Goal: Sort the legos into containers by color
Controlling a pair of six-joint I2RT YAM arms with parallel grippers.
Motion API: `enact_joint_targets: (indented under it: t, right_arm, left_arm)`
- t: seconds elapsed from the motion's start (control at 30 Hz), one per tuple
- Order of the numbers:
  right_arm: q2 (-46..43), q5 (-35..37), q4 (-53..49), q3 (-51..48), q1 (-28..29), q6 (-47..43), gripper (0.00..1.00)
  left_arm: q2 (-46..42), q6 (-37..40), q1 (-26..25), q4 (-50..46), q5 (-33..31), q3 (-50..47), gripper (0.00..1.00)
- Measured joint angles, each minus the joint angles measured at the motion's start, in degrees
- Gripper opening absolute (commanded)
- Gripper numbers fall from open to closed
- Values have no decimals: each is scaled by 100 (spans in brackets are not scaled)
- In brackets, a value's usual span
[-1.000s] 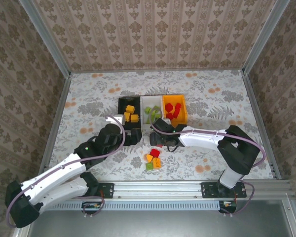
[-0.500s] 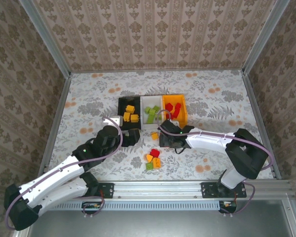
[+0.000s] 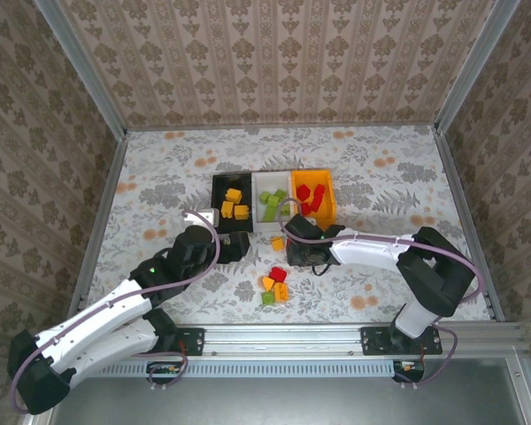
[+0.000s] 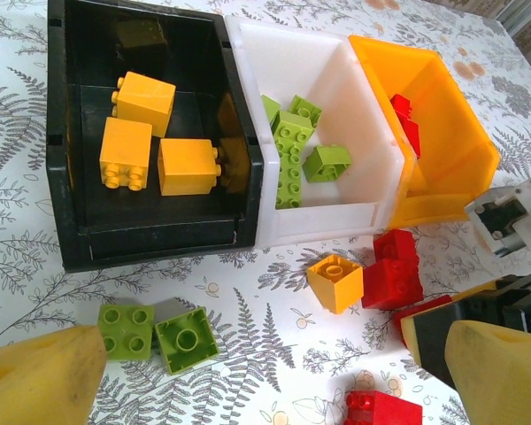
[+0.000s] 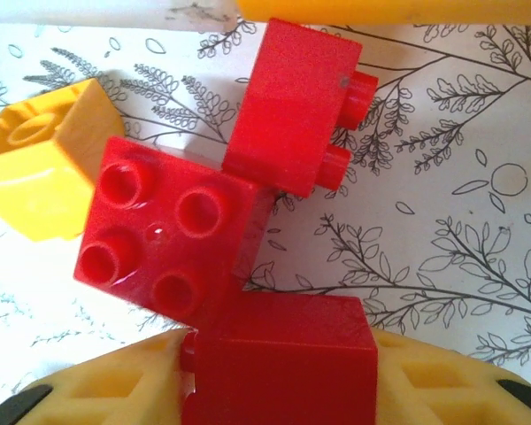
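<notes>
Three bins stand in a row: black (image 4: 80, 133) with orange-yellow legos, white (image 4: 336, 84) with green ones, orange (image 4: 447, 133) with red ones. My right gripper (image 5: 283, 372) is low on the table in front of the orange bin, shut on a red brick (image 5: 288, 354). Two more red bricks (image 5: 168, 235) (image 5: 292, 106) and an orange-yellow brick (image 5: 40, 173) lie just beyond it. My left gripper (image 4: 274, 372) hovers open in front of the black bin, nothing between its fingers (image 4: 40, 381). Two green bricks (image 4: 126, 330) (image 4: 187, 339) lie below it.
A small heap of loose bricks lies nearer the arms: red (image 3: 278, 274), orange-yellow (image 3: 281, 291), green (image 3: 268, 298). More red bricks sit near the right gripper. The two grippers (image 3: 234, 246) (image 3: 296, 252) are close together in front of the bins.
My right gripper has shifted a little to the right, uncovering an orange-yellow brick in front of the white bin. The left gripper has drawn back slightly.
</notes>
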Motion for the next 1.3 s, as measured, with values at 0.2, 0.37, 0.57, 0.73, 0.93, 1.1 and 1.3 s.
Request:
enact_joint_targets:
  t: [0.2,0.37,0.57,0.73,0.93,1.1,1.3]
  right_arm:
    - [-1279,-24,-284,-280,-184,-87,39]
    - [-2328,-17,-610,-122,-922,-278,39]
    - [-1609,-17,-601,824,-1593,-468,39]
    - [-192,-17,-426,1674,-1792,-533,40]
    - [868,4,-404,2339,-1917,-564,58]
    - [1029,-2,-433,2732,-1926,-579,79]
    - [575,-68,-299,2481,-1897,-570,81]
  left_arm:
    - [122,-37,7,2,7,-2,100]
    - [188,-37,46,24,37,-70,100]
    - [313,-61,76,26,127,-107,100]
    - [323,-63,76,26,234,-107,100]
    - [439,-66,114,24,367,-107,100]
    - [599,-59,114,24,472,-105,100]
    - [1196,168,101,-118,791,219,98]
